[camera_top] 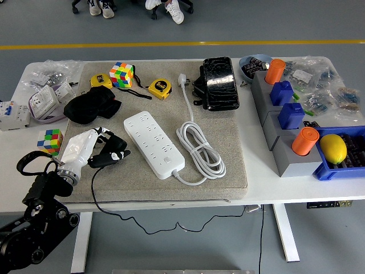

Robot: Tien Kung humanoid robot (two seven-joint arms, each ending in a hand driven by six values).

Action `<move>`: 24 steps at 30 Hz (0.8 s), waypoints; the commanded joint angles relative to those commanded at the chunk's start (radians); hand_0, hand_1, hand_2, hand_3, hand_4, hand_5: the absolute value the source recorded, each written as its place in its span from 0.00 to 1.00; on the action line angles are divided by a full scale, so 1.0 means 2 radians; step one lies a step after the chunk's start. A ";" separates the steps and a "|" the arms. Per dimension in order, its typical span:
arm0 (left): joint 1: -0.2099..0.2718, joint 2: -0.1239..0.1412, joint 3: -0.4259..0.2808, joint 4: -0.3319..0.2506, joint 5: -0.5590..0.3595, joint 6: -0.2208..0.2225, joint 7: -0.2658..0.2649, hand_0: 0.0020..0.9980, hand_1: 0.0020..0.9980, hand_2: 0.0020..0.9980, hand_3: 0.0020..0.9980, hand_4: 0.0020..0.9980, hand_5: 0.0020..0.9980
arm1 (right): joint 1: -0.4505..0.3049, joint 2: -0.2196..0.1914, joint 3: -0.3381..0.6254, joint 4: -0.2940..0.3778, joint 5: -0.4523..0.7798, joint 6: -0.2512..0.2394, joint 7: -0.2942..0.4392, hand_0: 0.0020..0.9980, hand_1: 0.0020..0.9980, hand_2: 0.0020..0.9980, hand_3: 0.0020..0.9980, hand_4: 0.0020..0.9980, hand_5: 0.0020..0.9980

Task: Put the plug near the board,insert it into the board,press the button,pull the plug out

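The white power strip (154, 144) lies diagonally on the grey mat (228, 165). Its own white cable (199, 149) is coiled to its right. The black plug (116, 151) lies on the mat just left of the strip. Its black cord (94, 191) runs down over the table's front edge. My left hand (108, 147), white with black fingers, comes in from the lower left. Its fingers are curled over and around the plug, a short gap from the strip's left edge. My right hand is out of view.
A black pouch (91, 105), two Rubik's cubes (121, 74) (50, 138) and yellow tape measures (159, 88) lie behind and left of my hand. A black case (218, 83) is at the back. Grey holders (285, 134) and a blue bin (336, 162) stand at the right.
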 joint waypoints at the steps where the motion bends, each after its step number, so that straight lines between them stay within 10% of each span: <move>1: -0.001 -0.001 0.000 0.001 0.003 0.001 0.001 0.38 0.47 0.49 0.64 1.00 0.53 | 0.000 0.000 0.000 0.000 0.000 0.000 0.000 0.48 0.58 0.57 0.51 0.86 0.39; 11: -0.011 -0.007 0.006 0.019 0.000 0.006 -0.002 0.28 0.35 0.42 0.55 1.00 0.38 | 0.001 0.000 0.003 0.001 -0.005 -0.001 0.001 0.48 0.57 0.56 0.51 0.86 0.39; 12: -0.011 -0.007 0.006 0.019 0.000 0.009 -0.003 0.23 0.31 0.41 0.52 0.98 0.17 | 0.001 0.000 0.005 0.001 -0.006 -0.001 0.001 0.48 0.57 0.56 0.51 0.86 0.39; 24: -0.013 -0.007 0.009 0.017 -0.014 0.021 -0.024 0.21 0.28 0.36 0.53 0.80 0.06 | 0.000 -0.001 0.007 0.002 -0.008 -0.004 0.004 0.48 0.57 0.56 0.51 0.85 0.39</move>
